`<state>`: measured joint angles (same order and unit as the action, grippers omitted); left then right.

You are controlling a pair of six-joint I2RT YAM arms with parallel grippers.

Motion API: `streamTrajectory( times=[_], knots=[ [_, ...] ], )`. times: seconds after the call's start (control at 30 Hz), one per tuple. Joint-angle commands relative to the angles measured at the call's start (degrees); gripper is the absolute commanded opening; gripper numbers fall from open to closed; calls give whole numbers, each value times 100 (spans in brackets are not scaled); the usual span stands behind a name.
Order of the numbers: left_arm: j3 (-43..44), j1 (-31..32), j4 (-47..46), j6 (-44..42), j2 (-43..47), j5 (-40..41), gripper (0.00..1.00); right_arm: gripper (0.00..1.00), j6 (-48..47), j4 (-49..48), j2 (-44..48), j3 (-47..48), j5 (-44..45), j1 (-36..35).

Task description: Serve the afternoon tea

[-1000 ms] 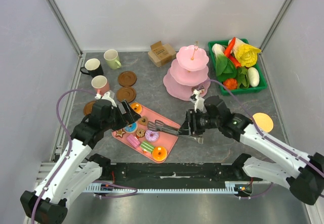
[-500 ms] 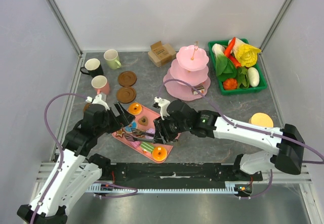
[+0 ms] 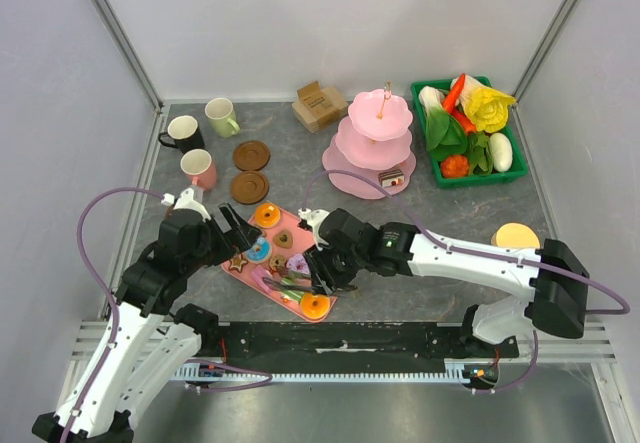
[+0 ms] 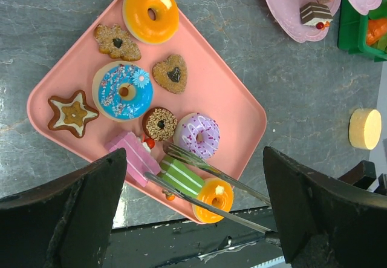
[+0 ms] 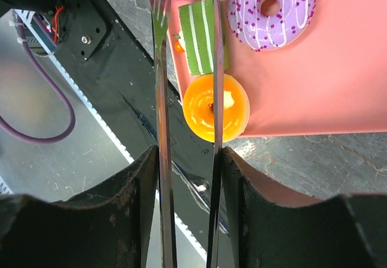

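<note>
The pink tray (image 3: 300, 226) holds several toy pastries. My right gripper (image 3: 325, 268) is shut on metal tongs (image 5: 160, 98). The tong tips straddle the green cake slice (image 5: 199, 35), beside the orange donut (image 5: 216, 107) and purple donut (image 5: 271, 8). The left wrist view shows the tong arms (image 4: 211, 174) either side of the green slice (image 4: 181, 177). My left gripper (image 3: 232, 231) is open and empty above the tray's left end. The black mug (image 3: 184, 132), green mug (image 3: 221, 116), pink mug (image 3: 199, 168) and two coasters (image 3: 251, 154) sit at the back left.
The pink tiered stand (image 3: 375, 138) stands at the back centre with a cake slice (image 3: 392, 176) on its bottom tier. A green basket of toy vegetables (image 3: 468, 128) is at the back right, a cardboard box (image 3: 319, 104) to the left of the stand, and a yellow disc (image 3: 515, 235) at the right.
My right arm swung further left over the tray, bringing the tong tips down around the green cake slice. My left arm drew back a little to the left.
</note>
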<state>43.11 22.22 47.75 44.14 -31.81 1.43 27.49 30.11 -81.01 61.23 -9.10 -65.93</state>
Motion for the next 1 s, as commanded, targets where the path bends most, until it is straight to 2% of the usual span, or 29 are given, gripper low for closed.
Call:
streamTrajectory(
  times=[0.0,0.3,0.47,0.63,0.97],
  knots=[
    [101,-16,-2,148,-35,50,99,51,-112,-31,-204,275,-74,-69],
    [83,-7,-11,139,8,59,99,49,-165,-93,-521,547,-250,-69],
    [66,-16,-46,139,-18,41,99,37,-129,-102,-644,635,-329,-69],
    [75,-16,-64,139,-27,33,99,30,-42,-102,-556,662,-285,-69],
    [153,-16,-125,148,-18,41,99,22,117,-154,-56,618,-153,-60]
  ],
)
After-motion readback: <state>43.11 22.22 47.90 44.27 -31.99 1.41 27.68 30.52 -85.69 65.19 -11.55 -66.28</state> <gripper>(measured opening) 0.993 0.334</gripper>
